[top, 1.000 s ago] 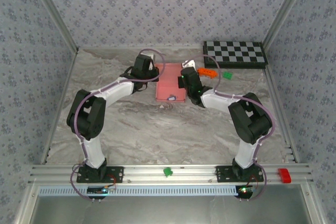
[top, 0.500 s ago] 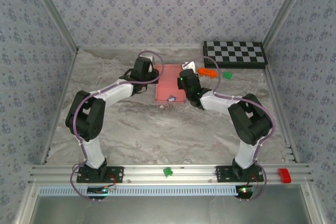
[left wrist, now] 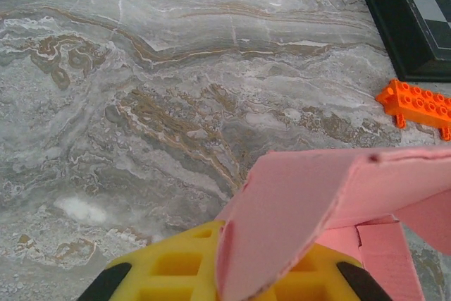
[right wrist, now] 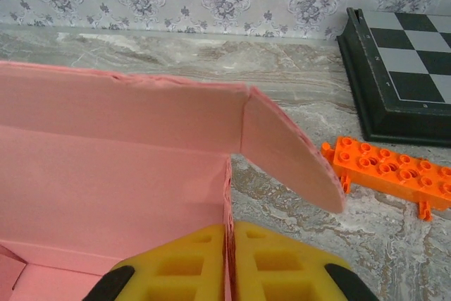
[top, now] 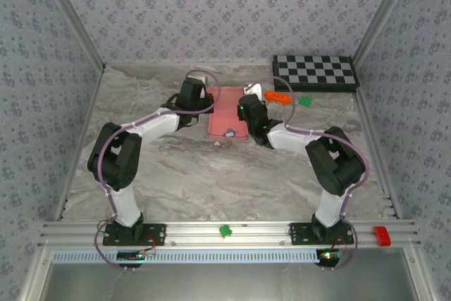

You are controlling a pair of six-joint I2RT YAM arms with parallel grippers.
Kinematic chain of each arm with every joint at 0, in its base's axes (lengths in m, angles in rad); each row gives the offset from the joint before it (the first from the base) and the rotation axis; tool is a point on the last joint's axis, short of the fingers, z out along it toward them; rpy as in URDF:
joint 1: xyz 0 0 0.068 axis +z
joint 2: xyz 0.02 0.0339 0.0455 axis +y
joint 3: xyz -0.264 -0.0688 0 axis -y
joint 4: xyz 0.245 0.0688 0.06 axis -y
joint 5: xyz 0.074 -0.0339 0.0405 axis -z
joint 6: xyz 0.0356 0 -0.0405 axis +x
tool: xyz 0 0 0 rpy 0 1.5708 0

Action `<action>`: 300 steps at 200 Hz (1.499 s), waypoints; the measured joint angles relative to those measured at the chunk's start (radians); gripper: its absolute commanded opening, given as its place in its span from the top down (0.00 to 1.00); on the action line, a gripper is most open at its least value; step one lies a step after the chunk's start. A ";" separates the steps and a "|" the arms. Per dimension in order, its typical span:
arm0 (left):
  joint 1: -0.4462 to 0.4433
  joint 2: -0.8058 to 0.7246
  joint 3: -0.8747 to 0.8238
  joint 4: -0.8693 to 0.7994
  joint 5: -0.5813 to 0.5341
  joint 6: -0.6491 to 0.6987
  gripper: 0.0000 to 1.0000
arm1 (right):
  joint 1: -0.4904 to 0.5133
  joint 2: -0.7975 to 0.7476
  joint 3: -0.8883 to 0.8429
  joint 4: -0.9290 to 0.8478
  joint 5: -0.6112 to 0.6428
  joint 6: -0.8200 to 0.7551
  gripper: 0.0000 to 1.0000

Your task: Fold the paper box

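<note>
Desk [top: 211, 167] with paper box [top: 227, 112] half-raised at its far middle
Right hand [right wrist: 229, 262] is clamped on an upright side wall [right wrist: 113, 174], and left hand [top: 208, 101] looks closed on a lifted flap [left wrist: 296, 209]. Walls are going up, so next the loose end flap [right wrist: 289, 149] likely needs swinging inward and tucking.

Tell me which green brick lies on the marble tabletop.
The green brick beside the orange brick, before the chessboard; the other green brick sits on the near rail.
</note>
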 measured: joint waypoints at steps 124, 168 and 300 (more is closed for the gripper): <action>-0.032 -0.049 -0.087 0.060 -0.039 -0.018 0.95 | 0.050 -0.027 -0.065 0.051 0.105 0.014 0.91; -0.054 -0.066 -0.141 0.126 -0.077 -0.018 0.96 | 0.065 -0.031 -0.091 0.082 0.134 0.031 0.93; -0.097 -0.111 -0.241 0.226 -0.150 -0.032 0.88 | 0.125 -0.043 -0.152 0.143 0.248 0.035 0.94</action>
